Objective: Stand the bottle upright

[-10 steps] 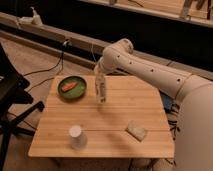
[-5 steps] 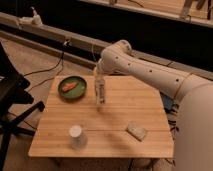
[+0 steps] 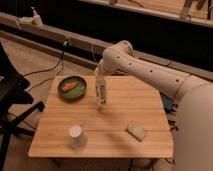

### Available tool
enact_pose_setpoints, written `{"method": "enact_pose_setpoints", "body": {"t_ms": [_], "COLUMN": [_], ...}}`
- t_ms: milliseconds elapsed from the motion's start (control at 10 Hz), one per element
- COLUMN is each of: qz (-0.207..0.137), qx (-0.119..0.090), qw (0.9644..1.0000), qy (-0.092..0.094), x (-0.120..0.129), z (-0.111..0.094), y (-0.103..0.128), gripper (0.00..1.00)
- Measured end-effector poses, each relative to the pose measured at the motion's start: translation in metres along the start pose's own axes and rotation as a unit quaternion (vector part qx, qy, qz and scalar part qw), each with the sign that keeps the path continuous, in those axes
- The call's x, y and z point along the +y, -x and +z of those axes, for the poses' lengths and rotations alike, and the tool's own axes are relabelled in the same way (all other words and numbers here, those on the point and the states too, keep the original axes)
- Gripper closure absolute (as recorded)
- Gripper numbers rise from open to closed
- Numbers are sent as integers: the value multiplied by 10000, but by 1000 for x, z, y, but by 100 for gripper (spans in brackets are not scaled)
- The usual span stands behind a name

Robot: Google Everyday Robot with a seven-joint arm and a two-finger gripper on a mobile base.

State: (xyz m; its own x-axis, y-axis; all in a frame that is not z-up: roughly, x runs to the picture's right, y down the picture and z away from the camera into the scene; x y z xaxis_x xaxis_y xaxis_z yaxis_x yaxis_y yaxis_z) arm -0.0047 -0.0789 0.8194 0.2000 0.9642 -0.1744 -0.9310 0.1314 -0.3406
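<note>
The bottle (image 3: 101, 92) is slim and pale with a whitish label. It stands nearly upright, slightly tilted, on the wooden table (image 3: 120, 120) near its middle back. My gripper (image 3: 100, 76) comes down from the white arm (image 3: 145, 67) and sits at the bottle's top, hiding the cap. The bottle's base is at or just above the tabletop; I cannot tell if it touches.
A green bowl (image 3: 72, 88) with an orange item inside sits at the table's back left. A white paper cup (image 3: 77, 136) stands at the front left. A flat pale block (image 3: 136, 130) lies at the front right. A black chair (image 3: 10, 100) is left of the table.
The gripper and bottle have stayed in nearly the same spot, with the bottle at about the same slight tilt.
</note>
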Motion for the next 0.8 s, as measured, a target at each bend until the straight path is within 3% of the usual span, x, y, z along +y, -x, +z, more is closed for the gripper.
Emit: {"method": "enact_pose_setpoints", "body": {"t_ms": [200,500,800], "qz": [135,305,144], "qx": [-136,-362,-493], "qw": [9998,9984,9977], "qy": [95,318,439], "x": [3,-1,-3], "z": [4,8,10], "y": [14,27,39], "gripper": [99,100,100]}}
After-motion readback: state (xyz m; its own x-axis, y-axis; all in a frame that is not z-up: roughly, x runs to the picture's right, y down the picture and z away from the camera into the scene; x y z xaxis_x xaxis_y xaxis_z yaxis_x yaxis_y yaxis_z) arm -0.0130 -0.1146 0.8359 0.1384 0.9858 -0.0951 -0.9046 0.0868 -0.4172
